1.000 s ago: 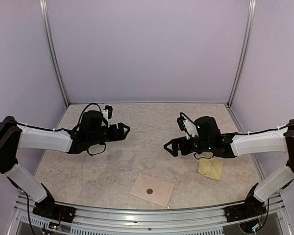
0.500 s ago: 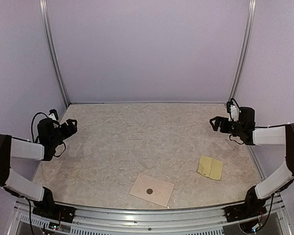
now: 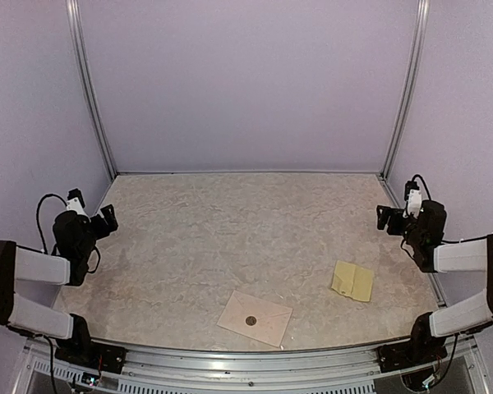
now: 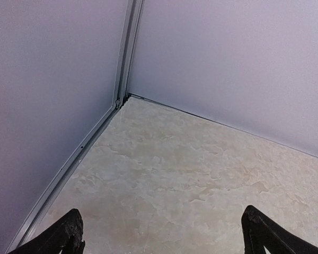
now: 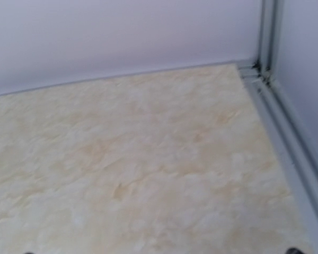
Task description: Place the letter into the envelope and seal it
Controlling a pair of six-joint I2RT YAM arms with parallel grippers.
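Envelope [image 3: 255, 318] lay shut under a sticker [image 3: 250, 321], sealed I reckoned, so my left gripper [image 3: 107, 217] and right gripper [image 3: 384, 217] sat wide open, empty, at the sides, clear of it.

The envelope [image 3: 255, 318] lies front-centre (paper sheet [image 3: 353, 281] to its right).

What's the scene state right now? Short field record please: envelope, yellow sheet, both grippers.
envelope: flat on the table, near the front edge, flap folded down
seal: round brown sticker on the flap tip
letter: not visible
yellowish sheet: flat, right of the envelope, apart from it
left gripper: open, empty, at the left table edge
right gripper: open, empty, at the right table edge
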